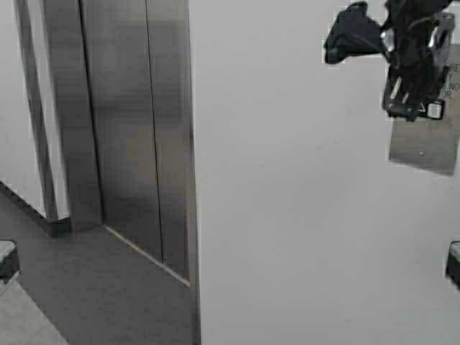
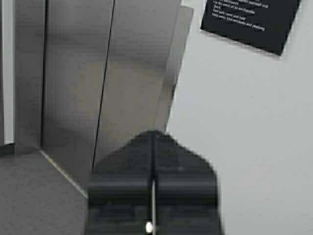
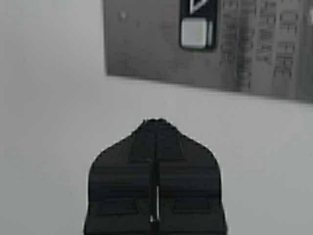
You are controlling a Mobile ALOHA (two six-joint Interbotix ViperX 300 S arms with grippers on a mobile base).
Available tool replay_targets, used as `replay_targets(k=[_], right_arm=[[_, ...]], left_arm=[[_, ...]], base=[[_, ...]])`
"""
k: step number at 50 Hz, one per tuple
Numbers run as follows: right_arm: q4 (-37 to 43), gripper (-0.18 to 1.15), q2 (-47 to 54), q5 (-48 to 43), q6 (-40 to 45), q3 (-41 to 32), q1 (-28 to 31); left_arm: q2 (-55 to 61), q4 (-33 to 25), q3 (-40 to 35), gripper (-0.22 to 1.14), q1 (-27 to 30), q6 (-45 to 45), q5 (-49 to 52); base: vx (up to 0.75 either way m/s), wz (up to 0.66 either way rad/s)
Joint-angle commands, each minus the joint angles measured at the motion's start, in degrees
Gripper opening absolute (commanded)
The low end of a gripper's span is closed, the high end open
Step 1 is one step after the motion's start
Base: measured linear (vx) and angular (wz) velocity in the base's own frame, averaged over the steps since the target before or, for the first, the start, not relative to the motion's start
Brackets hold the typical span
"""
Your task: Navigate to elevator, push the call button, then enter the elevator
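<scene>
A: Position. What's ahead?

B: White wall (image 1: 302,215) fills most of the high view. The elevator (image 1: 133,129) stands to the left, its steel doors pressed together along a single centre seam, steel frame on both sides. Dark floor (image 1: 93,287) runs up to its threshold.

A: And the call button?

B: The call button (image 1: 425,140) is a small brushed-steel plate on the wall at upper right, well apart from the doors. In the right wrist view the plate (image 3: 205,44) shows a pale square push-piece (image 3: 194,33) under an arrow mark, with engraved lettering alongside; I can't read the whole wording.

A: Right arm?

B: Raised high. The right gripper (image 1: 413,108) hangs in front of the plate's upper part in the high view. From its own wrist camera the right gripper (image 3: 155,122) has both fingers pressed flat together to a blunt tip, nothing between them. That tip sits just short of the plate's edge, over bare wall. Contact with the wall: cannot tell.

A: Left arm?

B: Gripper out of sight in the high view. Its wrist camera shows the left gripper (image 2: 154,134) with fingers likewise closed tight, holding nothing, pointed at the corner where the elevator frame meets the wall. A black sign (image 2: 249,22) with white text hangs on the wall nearby
</scene>
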Motion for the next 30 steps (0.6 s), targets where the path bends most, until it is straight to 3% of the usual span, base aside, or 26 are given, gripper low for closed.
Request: replay_targets(k=[1,30], right_arm=[[-3.87,0.06,4.13,1.41,2.64,-4.22,-0.62],[-12.22,0.06,15.38,1.76,2.90,-13.89,-9.14]], left_arm=[[0.09,-0.18,-0.70,0.02,-0.09,0.09,-0.26],[-0.09,-0.18,-0.18,0.02,-0.09,0.35,-0.09]], base=[[0.01,0.00],[0.01,0.00]])
